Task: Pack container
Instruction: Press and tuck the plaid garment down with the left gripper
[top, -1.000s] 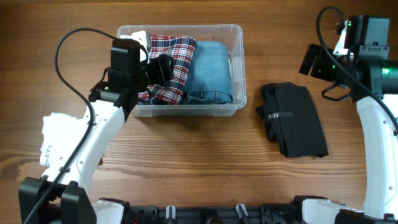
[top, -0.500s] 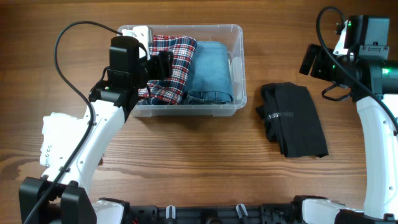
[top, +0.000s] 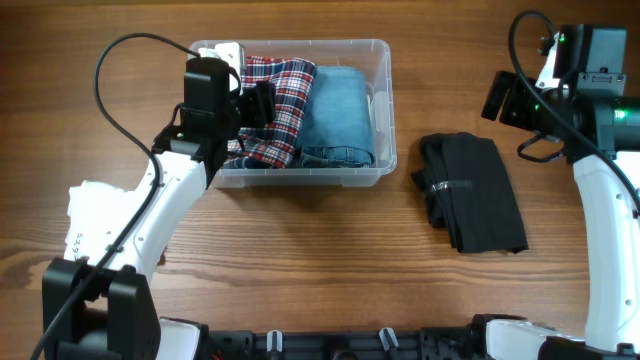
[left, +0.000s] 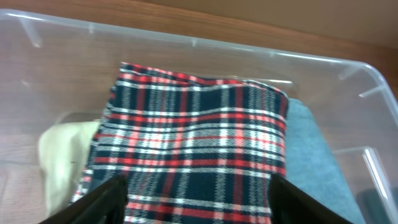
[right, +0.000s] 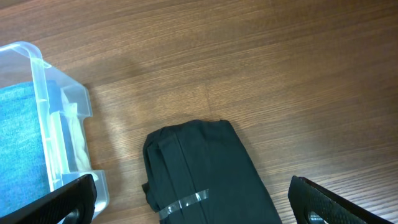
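The container (top: 386, 120) is a clear plastic bin at the back centre of the table. It holds a red, white and navy plaid cloth (top: 285, 95), folded blue jeans (top: 340, 110) and a cream cloth (left: 59, 149) at its left end. My left gripper (top: 258, 105) hovers over the plaid cloth (left: 199, 137), open and empty (left: 199, 205), inside the bin walls (left: 249, 50). My right gripper (top: 500, 98) is open and empty (right: 199, 208), above and beyond a folded black cloth (top: 472, 192) with a clear tape band (right: 186, 202), right of the bin (right: 37, 68).
A white cloth (top: 90, 215) lies at the table's left edge, partly under my left arm. The black cloth lies on bare wood about a hand's width from the bin's right wall. The arm bases stand at the front edge.
My left wrist has shifted slightly toward the back over the plaid cloth. The cloths, the bin and my right arm have not moved.
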